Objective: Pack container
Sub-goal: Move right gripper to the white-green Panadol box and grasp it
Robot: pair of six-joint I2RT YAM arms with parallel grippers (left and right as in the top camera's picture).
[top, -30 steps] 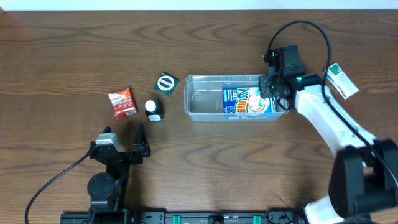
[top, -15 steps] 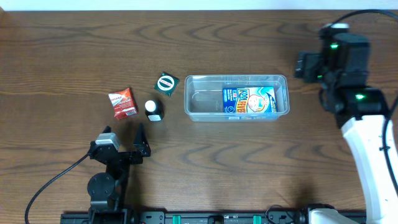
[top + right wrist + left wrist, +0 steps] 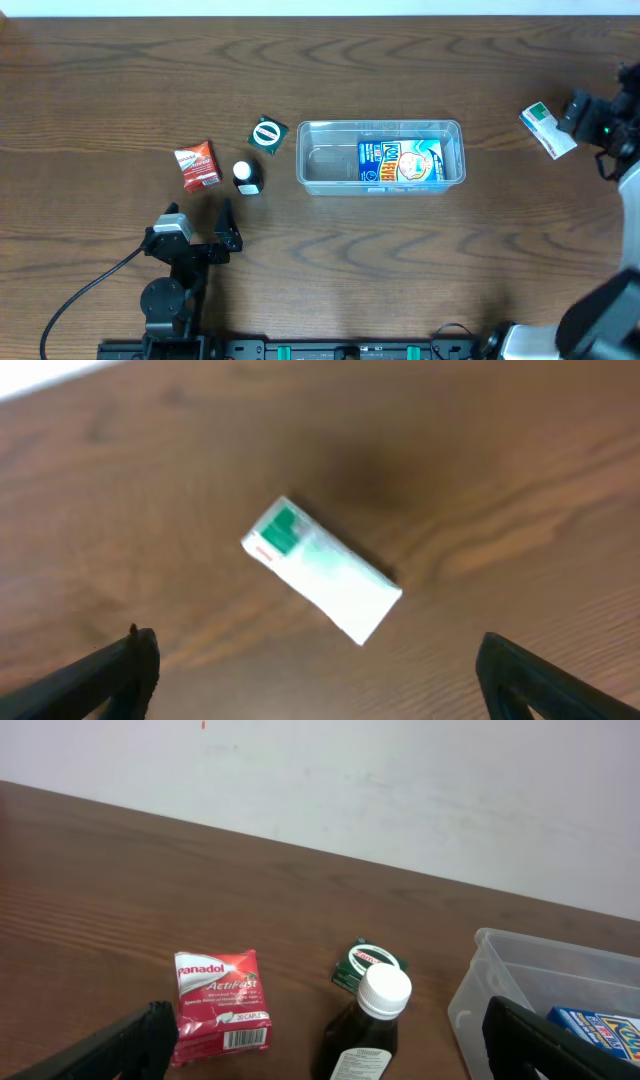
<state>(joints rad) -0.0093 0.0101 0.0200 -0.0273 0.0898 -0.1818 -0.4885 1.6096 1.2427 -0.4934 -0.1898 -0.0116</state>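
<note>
The container (image 3: 305, 160) is a clear tub at the table's middle, and a blue box (image 3: 400, 162) lies in its right half. My right gripper (image 3: 588, 118) hangs open at the far right, just beside a white and green box (image 3: 548, 130). In the right wrist view that box (image 3: 320, 570) lies ahead of the open right gripper (image 3: 320, 682), untouched. My left gripper (image 3: 198, 222) stands open near the front left. Its wrist view shows a dark bottle (image 3: 370, 1020), a red Panadol box (image 3: 218, 992), a small green box (image 3: 368, 963) and the container's wall (image 3: 480, 990) ahead of the left gripper (image 3: 323, 1055).
The red box (image 3: 197, 165), the white-capped bottle (image 3: 245, 177) and the green box (image 3: 267, 134) lie close together left of the container. A pale wall rises behind the table's far edge.
My right gripper rose from the container's right end, leaving the blue box inside, and opened as it swung away right to the white and green box. The left arm has not moved.
</note>
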